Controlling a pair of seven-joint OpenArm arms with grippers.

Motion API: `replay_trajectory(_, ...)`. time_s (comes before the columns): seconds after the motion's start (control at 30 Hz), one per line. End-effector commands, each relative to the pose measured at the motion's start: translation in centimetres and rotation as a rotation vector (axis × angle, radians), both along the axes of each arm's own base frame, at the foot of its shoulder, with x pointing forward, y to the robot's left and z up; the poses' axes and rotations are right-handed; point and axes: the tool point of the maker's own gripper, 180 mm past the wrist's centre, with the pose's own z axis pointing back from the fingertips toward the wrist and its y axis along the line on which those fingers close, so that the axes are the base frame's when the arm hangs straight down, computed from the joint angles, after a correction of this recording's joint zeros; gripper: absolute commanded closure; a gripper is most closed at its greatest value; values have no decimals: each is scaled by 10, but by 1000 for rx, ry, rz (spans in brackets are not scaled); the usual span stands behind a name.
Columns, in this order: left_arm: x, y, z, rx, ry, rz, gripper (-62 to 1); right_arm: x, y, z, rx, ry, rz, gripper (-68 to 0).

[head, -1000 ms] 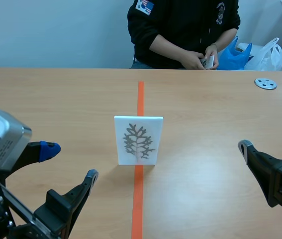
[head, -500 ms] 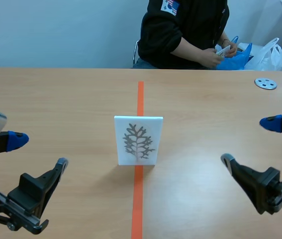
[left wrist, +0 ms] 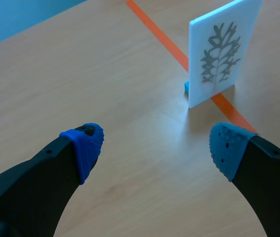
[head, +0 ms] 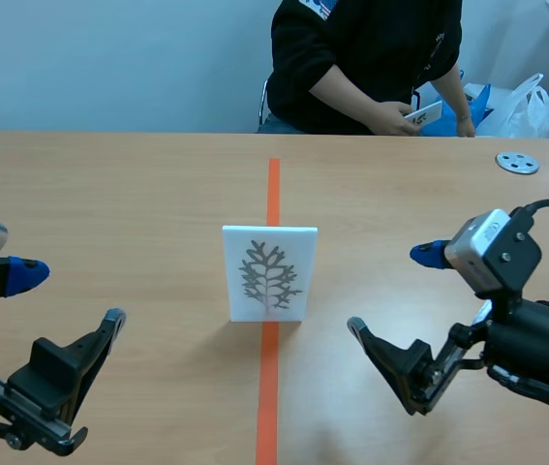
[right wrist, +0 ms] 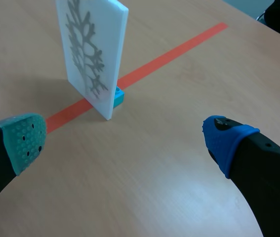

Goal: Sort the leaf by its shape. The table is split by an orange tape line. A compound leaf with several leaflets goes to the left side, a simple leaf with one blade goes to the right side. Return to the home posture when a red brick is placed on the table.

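- White card (head: 269,273) printed with a grey leaf stands upright on the orange tape line (head: 272,184), about mid-table (head: 109,194), with its broad face toward the robot and its thin edges pointing left and right.
- Its long axis is vertical. The leaf shows a central stem with many side branches, so I judge it compound and bound for the left side, though whether these are true leaflets or deep lobes is hard to settle.
- A small blue block (right wrist: 118,95) props the card at its foot. Most of the block is hidden behind the card.
- The right gripper (head: 392,291) is the nearer one. Its fingers are spread wide with nothing between them, and the card lies ahead of it, out beyond the green-padded finger.
- The left gripper (head: 69,296) is well apart from the card. Its fingers are also spread wide and hold nothing, and the card lies ahead of it toward the tape line.
- Any grasp likely turns on closing across the card's thin edges without toppling it.
- Both arms are cut off at the picture's edges, and the card's back is unseen.
- Across the table a person (head: 371,58) holds something small and pale that I cannot identify.
- A metal disc (head: 517,163) lies at the far right.
- No red brick shows.
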Motion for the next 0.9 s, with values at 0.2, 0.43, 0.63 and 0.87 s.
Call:
replay_trajectory(0.2,2,-5,11,-25,-34,-3,-469,23,37,0,84,-36,27,-679)
replay_trajectory(0.43,2,-5,11,-24,-35,-3,-469,35,71,-9,121,-29,28,-679)
replay_trajectory(0.63,2,-5,11,-24,-35,-3,-469,42,95,-19,131,-18,17,-679)
replay_trajectory(0.87,2,-5,11,-24,-35,-3,-469,55,101,-25,105,-39,-30,-679)
